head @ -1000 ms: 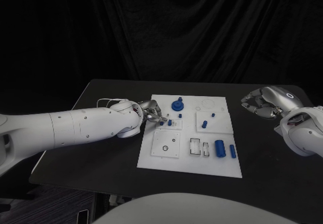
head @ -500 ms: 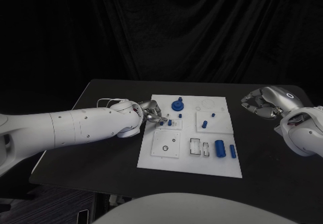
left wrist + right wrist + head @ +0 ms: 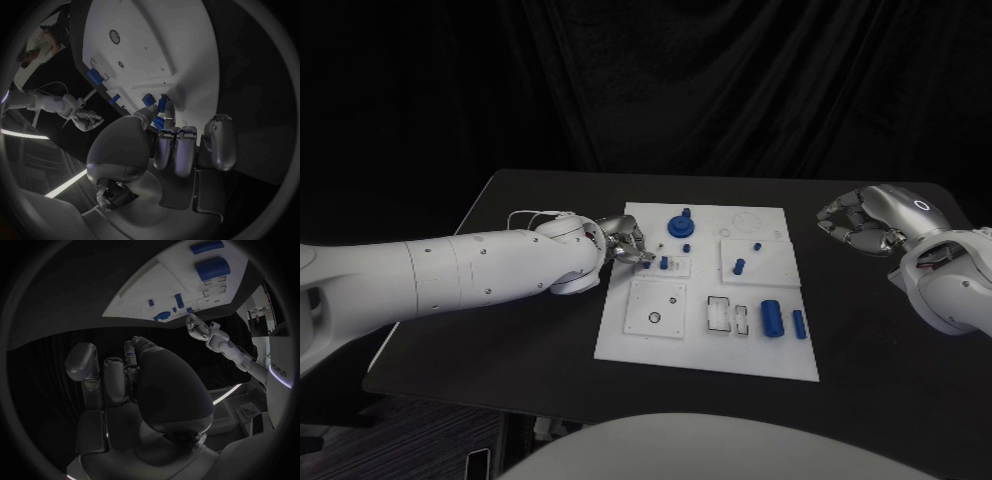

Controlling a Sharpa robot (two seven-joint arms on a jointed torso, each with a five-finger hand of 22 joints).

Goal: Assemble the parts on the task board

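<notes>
- Matt white task board (image 3: 629,345), smooth, plastic by the look.
- Small blue parts (image 3: 770,318), smooth, with a dull plastic sheen.
- Matt black bench (image 3: 516,330), smooth and even.
- Silver left hand (image 3: 626,243) and right hand (image 3: 860,222), metallic, glossy.
- White arm shells (image 3: 459,275), smooth, glossy plastic.

The task board (image 3: 707,340) is a white rectangular plate lying flat, its near-left edge just beside the left hand (image 3: 623,243) and well apart from the right hand (image 3: 865,222). A small blue peg (image 3: 664,264) stands upright right at the left hand's fingertips (image 3: 161,104); whether they touch it cannot be told. A blue round knob (image 3: 682,223) stands just beyond that hand. Toward the right hand stand two short blue pegs (image 3: 738,266) on a raised white square. Two larger blue cylinders (image 3: 770,317) lie flat side by side on the board's near part, nearer the right hand's side.
</notes>
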